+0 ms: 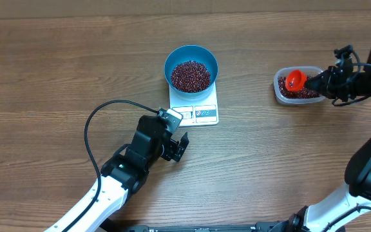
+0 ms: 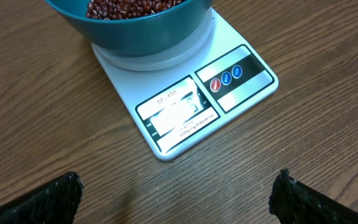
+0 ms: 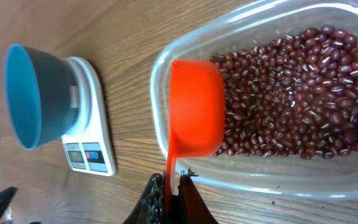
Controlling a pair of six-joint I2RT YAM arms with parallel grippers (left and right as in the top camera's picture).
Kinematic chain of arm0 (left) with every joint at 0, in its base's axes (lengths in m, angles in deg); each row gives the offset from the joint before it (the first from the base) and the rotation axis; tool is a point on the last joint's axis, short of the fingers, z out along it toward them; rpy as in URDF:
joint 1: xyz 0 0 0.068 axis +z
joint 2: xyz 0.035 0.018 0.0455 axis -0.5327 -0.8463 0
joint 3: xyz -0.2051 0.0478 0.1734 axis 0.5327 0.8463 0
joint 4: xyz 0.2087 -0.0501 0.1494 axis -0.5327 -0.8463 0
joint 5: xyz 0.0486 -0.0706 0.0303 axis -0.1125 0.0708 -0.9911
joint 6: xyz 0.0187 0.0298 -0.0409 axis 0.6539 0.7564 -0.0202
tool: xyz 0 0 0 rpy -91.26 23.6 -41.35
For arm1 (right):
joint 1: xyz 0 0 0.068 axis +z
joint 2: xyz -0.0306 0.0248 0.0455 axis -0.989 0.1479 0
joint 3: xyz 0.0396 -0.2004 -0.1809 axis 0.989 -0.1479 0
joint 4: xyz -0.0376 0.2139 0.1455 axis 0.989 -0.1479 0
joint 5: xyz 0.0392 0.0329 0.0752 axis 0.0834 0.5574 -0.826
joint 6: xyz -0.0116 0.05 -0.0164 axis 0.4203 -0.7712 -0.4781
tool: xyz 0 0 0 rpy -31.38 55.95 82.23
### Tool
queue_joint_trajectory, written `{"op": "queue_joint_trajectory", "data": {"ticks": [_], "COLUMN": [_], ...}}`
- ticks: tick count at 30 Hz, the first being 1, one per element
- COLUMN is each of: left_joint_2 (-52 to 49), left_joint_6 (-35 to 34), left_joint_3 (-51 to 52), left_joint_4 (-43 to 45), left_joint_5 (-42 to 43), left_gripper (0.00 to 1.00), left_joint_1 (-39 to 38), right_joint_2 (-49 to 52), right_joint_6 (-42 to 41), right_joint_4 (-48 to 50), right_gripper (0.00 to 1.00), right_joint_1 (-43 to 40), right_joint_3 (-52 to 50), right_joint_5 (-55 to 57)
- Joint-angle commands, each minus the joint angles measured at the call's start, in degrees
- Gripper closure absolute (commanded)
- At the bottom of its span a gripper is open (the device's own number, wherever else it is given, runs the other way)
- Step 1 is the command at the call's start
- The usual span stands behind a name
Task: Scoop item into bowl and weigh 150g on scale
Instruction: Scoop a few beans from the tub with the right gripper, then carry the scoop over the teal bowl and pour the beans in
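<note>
**Overhead:** blue bowl (image 1: 192, 48) sits on the white scale (image 1: 195, 115) at mid table (image 1: 57, 64). It covers the far part of the platform, and the panel strip on the near edge is exposed. Red-brown beans (image 1: 190, 75) fill the bowl's bottom. Left gripper (image 1: 181, 147) is near the scale's near corner, not touching it, jaws spread wide with nothing between them. A black cable (image 1: 92, 129) loops over the table beside the left arm. The clear container (image 1: 277, 87) with more beans is well apart from the scale. Right gripper (image 1: 311, 82) is clamped on the handle of an orange scoop (image 1: 294, 80). The scoop's cup is over the container end nearer the scale.

**Left wrist:** both fingers (image 2: 55, 199) sit at the bottom corners, far apart, with bare wood between them. The scale (image 2: 247, 93) is straight ahead. The display (image 2: 176, 115) is washed out by glare, so it's unreadable. There are three round buttons (image 2: 227, 77) beside it. The bowl (image 2: 142, 31) is at the top edge with beans (image 2: 129, 6) inside.

**Right wrist:** right gripper (image 3: 169, 199) is pinched tight on the thin scoop handle. The scoop cup (image 3: 194, 106) is inside the container (image 3: 160, 68) at its scale-side wall, with its back to the camera. Can't tell if it's loaded. Beans (image 3: 291, 93) cover the rest of the container floor. The bowl (image 3: 48, 93) on the scale (image 3: 95, 143) is visible beyond, apart from the container.
</note>
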Motion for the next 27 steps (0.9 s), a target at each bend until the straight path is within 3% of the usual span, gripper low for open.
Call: {"op": "queue_joint_trajectory", "data": {"ticks": [1, 8, 14, 27], "left_joint_2": [-0.46, -0.46, -0.46, -0.46], "left_joint_6": [-0.76, -0.76, -0.76, -0.74], "left_joint_3": [0.31, 0.31, 0.31, 0.31], "left_joint_4": [0.17, 0.17, 0.17, 0.17], "left_joint_5": [-0.11, -0.11, -0.11, -0.11], "left_gripper": [0.00, 0.00, 0.00, 0.00], "left_joint_1": [-0.26, -0.28, -0.26, -0.26], "right_joint_2": [-4.79, -8.61, -9.09, -9.09], "right_joint_6": [1.01, 1.01, 0.37, -11.41], "right_joint_4": [-0.50, 0.24, 2.01, 15.32], "right_gripper": [0.96, 0.96, 0.96, 0.96], "right_joint_1": [-0.17, 1.16, 7.50, 24.41], "right_joint_3": [1.51, 1.88, 1.88, 1.88], "right_joint_5": [-4.04, -11.52, -13.33, -3.91]}}
